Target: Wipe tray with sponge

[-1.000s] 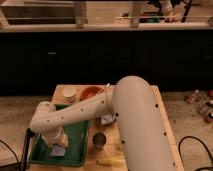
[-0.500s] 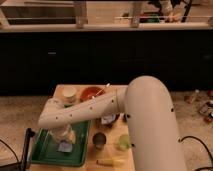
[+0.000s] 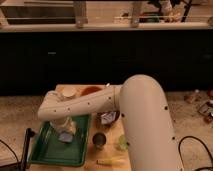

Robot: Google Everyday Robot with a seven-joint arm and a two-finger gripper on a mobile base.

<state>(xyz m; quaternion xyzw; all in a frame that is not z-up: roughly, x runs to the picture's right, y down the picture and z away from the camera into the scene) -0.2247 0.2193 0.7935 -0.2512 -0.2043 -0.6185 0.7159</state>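
The dark green tray [image 3: 47,150] lies at the front left of the wooden table. The pale blue-grey sponge [image 3: 66,136] rests on the tray's floor near the middle of its width. My white arm reaches from the right, bends at the left, and comes down over the tray. My gripper [image 3: 67,129] is right above the sponge, touching or holding it; the wrist hides the contact.
An orange-red bowl [image 3: 91,91] and a pale cup [image 3: 68,92] stand behind the tray. A dark cup [image 3: 99,139], a green cup [image 3: 121,143] and a yellow oblong thing [image 3: 111,161] sit right of the tray. A dark counter runs behind the table.
The arm's elbow has swung upward and to the right, uncovering more of the tray. The gripper and sponge have shifted right along the tray.
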